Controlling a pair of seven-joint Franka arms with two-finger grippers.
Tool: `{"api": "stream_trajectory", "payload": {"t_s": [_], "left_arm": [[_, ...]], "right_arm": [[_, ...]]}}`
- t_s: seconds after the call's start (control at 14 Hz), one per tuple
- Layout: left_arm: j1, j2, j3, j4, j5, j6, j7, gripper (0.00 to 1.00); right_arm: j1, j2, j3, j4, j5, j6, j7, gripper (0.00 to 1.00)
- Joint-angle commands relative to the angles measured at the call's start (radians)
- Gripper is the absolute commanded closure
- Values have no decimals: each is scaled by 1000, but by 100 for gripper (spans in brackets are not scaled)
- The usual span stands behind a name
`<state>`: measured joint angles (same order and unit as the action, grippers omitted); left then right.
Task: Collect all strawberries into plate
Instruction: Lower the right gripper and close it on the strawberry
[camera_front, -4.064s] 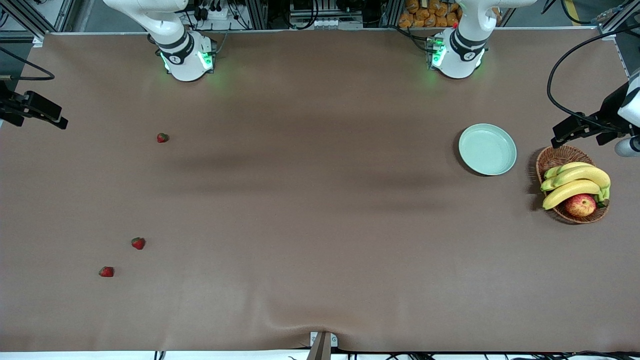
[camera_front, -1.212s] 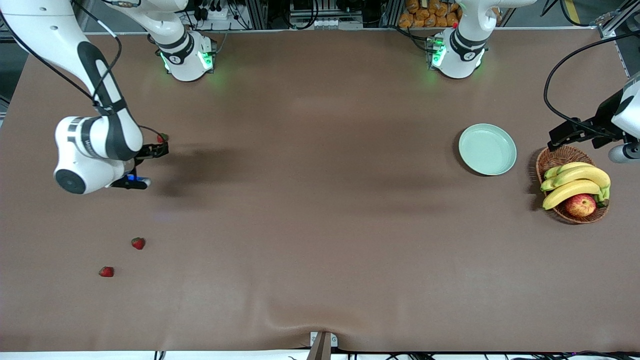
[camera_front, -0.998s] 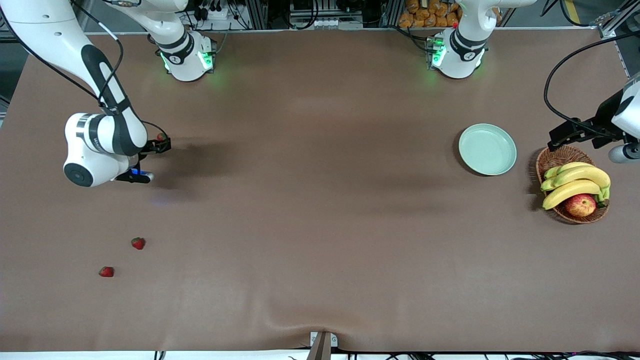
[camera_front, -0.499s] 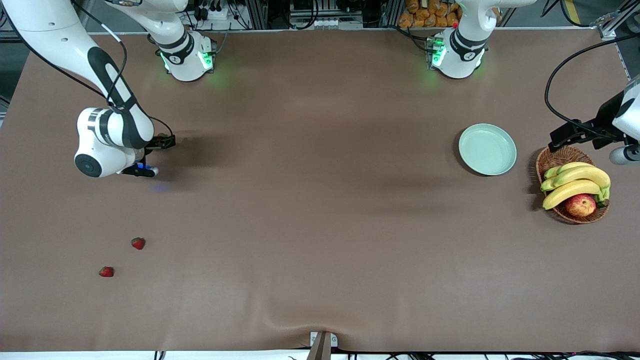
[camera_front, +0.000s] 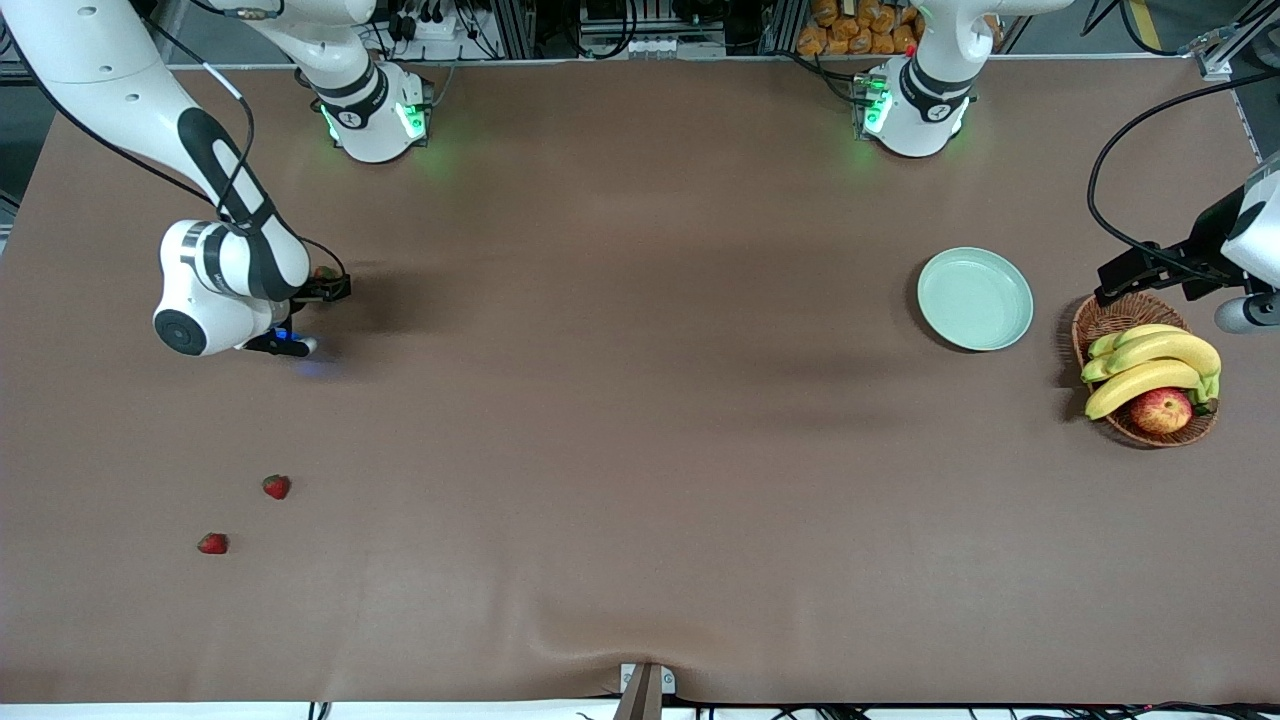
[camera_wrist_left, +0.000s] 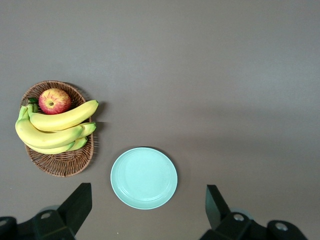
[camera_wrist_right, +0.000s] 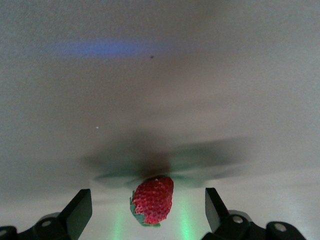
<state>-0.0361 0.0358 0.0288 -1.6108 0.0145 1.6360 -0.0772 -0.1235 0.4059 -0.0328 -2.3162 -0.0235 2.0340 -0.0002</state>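
Observation:
Three small red strawberries lie toward the right arm's end of the table. One strawberry (camera_front: 322, 271) lies by my right gripper (camera_front: 330, 288). In the right wrist view this berry (camera_wrist_right: 152, 200) sits on the table between the open fingers of the right gripper (camera_wrist_right: 148, 209), with a gap on each side. The two other strawberries (camera_front: 276, 487) (camera_front: 212, 543) lie nearer the front camera. The mint-green plate (camera_front: 975, 298) is empty at the left arm's end. My left gripper (camera_front: 1130, 268) waits open and empty above the plate (camera_wrist_left: 144, 177).
A wicker basket (camera_front: 1110, 315) with bananas (camera_front: 1150, 365) and a red-yellow apple (camera_front: 1160, 410) stands beside the plate, toward the table's end. It also shows in the left wrist view (camera_wrist_left: 60, 165).
My right arm came in from the table's end and brought its open gripper down around the strawberry farthest from the front camera. The left arm has barely moved.

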Motion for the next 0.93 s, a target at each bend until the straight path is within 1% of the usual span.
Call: {"api": "stream_trajectory", "payload": {"t_s": [0.0, 0.21, 0.29, 0.36, 0.43, 0.5, 0.57, 0.64, 0.71, 0.86], "left_arm": [[9, 3, -4, 9, -22, -8, -6, 0], [13, 4, -4, 9, -22, -8, 16, 0], [15, 4, -4, 9, -22, -8, 16, 0], [15, 4, -4, 9, -22, -8, 17, 0], [15, 4, -4, 9, -22, -8, 17, 0], [15, 4, -4, 9, -22, -8, 17, 0], [15, 4, -4, 9, -22, -8, 17, 0], [15, 7, -3, 9, -22, -8, 17, 0], [15, 9, -3, 9, -22, -8, 17, 0], [15, 9, -4, 9, -22, -8, 17, 0]], "right_arm": [[-44, -7, 13, -12, -24, 3, -29, 0], [-50, -7, 13, -12, -24, 2, -29, 0], [-50, -7, 13, -12, -24, 0, -29, 9], [-50, -7, 13, -12, -24, -12, -30, 37], [-50, -9, 14, -12, -24, -21, -30, 58], [-50, -9, 14, -12, -24, -34, -35, 77], [-50, -9, 16, -12, -23, -38, -37, 89], [-48, -9, 16, -12, -23, -44, -37, 98], [-47, -9, 16, -12, -21, -46, -37, 100], [-47, -10, 16, -11, -21, -49, -37, 100]]}}
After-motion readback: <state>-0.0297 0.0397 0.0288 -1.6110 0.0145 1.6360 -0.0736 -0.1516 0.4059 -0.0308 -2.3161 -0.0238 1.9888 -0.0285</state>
